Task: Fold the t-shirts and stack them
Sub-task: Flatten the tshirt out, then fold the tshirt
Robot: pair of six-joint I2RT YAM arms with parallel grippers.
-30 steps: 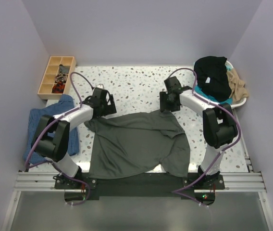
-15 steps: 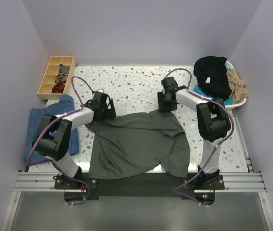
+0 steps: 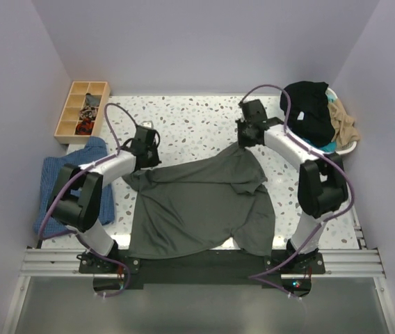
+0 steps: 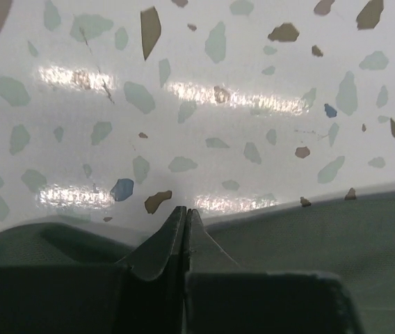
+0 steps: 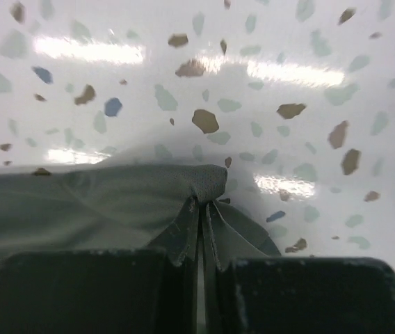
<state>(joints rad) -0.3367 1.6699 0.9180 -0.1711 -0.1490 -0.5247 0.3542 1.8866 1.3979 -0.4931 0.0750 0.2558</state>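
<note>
Top external view: the charcoal-grey t-shirt (image 3: 197,205) is spread at the near middle of the table (image 3: 190,118), gripped for a first fold.
The left gripper (image 4: 185,212) is shut but empty at one far corner and the right gripper (image 5: 202,205) is clenched on the other, the right one drawn into a peak; a grip on the left one is probably called for next.

Open tabletop (image 3: 197,122) lies beyond the grey t-shirt (image 3: 197,205), hemmed by a wooden tray (image 3: 81,110) left and piled shirts (image 3: 309,111) right.

No readable text, no labels, no numbers
</note>
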